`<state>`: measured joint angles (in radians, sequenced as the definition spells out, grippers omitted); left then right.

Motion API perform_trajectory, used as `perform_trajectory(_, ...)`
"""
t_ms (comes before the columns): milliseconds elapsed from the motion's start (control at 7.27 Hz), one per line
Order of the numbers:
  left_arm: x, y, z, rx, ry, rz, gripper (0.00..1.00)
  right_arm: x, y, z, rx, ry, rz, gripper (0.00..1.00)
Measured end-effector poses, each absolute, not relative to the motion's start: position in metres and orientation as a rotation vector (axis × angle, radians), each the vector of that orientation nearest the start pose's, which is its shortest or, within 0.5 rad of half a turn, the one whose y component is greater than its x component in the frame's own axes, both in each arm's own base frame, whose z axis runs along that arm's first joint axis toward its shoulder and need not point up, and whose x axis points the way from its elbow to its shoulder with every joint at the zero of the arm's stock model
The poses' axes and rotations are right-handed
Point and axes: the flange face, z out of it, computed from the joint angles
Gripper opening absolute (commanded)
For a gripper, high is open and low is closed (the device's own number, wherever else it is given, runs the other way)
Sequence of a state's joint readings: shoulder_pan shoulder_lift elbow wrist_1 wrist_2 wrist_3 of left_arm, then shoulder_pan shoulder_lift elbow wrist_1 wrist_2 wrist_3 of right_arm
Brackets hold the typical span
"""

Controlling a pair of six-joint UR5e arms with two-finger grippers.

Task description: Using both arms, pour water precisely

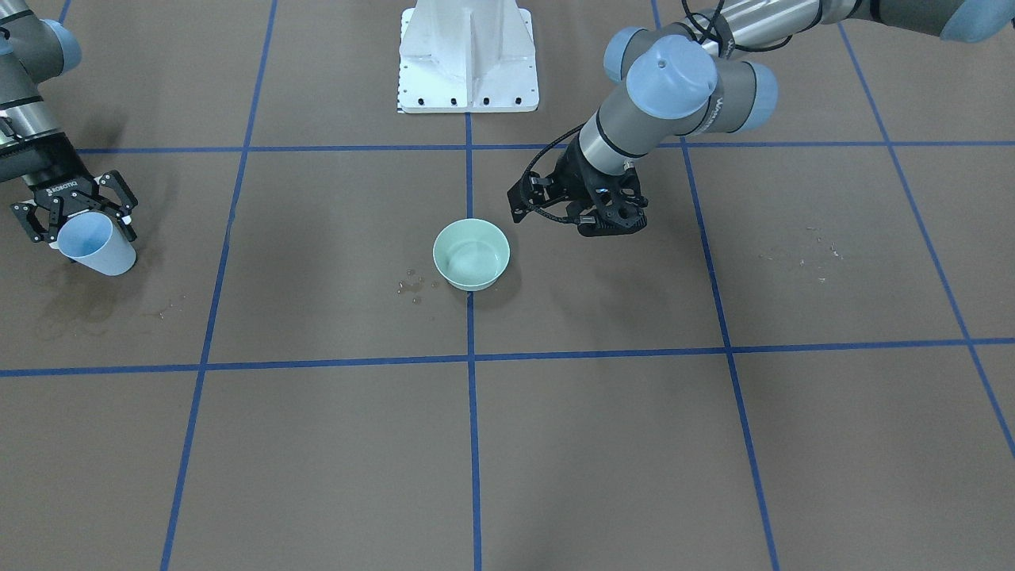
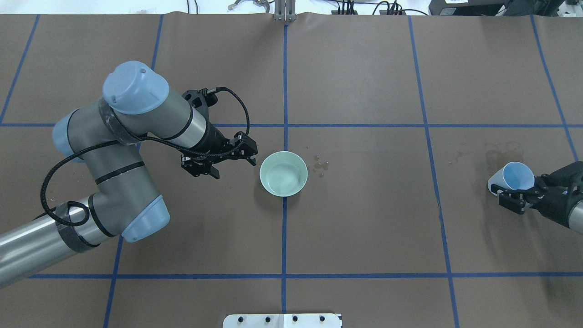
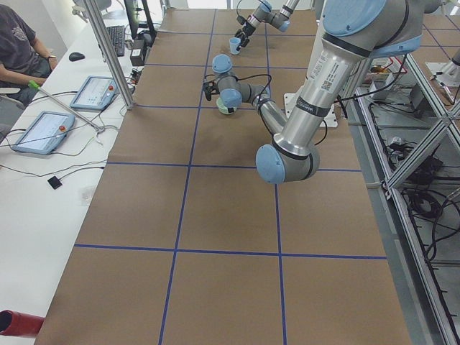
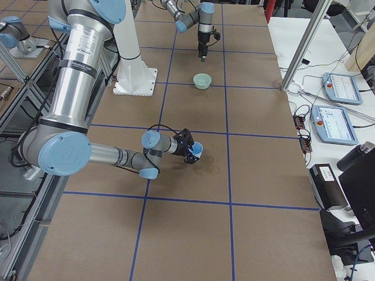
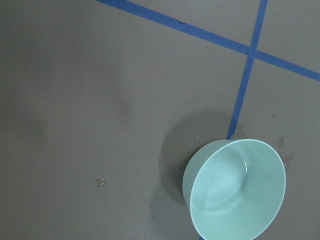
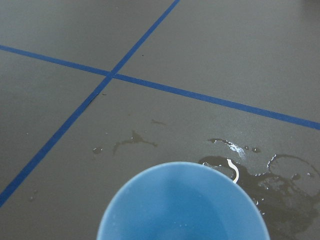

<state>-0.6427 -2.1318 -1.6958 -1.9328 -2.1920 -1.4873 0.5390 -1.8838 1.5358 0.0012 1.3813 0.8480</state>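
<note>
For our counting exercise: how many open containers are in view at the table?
2. A green bowl stands near the table's middle; a blue cup stands upright between the right gripper's open fingers toward the table's end.

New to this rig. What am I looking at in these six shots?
A robot's left arm and right arm work over a brown table marked with blue tape lines. Four cameras are fixed: one facing the robot, one over its shoulders, one at each table end. Two more ride the wrists. A pale green bowl sits mid-table with water in it and drops beside it. The right claw is about to close on an upright light blue cup by a wet patch. The left claw hangs next to the bowl, nothing seen in it.
</note>
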Motion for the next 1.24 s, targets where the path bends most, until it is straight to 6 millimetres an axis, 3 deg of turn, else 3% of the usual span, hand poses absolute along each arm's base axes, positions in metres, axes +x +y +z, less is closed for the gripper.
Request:
perform_trajectory(138,0.473,-0.449,0.227,-0.164,1.145,-0.17,1.0,-0.234,-0.317,0.64,0.855,-0.885,-0.047,0.49)
perform_trajectory(275,0.473,-0.449,0.227,-0.164,1.145,-0.171,1.0,-0.234,-0.316,0.642,0.857,-0.881,-0.055,0.19)
perform_trajectory(413,0.473,-0.449,0.228,-0.165,1.144,-0.172,1.0,-0.234,-0.316,0.642,0.862,-0.883,-0.061,0.0)
perform_trajectory(826,0.472,-0.449,0.229,-0.165,1.143,-0.172,1.0,-0.235,-0.316,0.624,0.902,-0.941,-0.051,0.0)
perform_trajectory(1101,0.468,-0.451,0.229,-0.162,1.145,-0.177,1.0,-0.251,-0.324,0.587,0.895,-0.952,-0.056,0.0)
perform_trajectory(1238,0.463,-0.455,0.229,-0.159,1.146,-0.183,1.0,-0.272,-0.335,0.557,0.879,-0.955,-0.062,0.0)
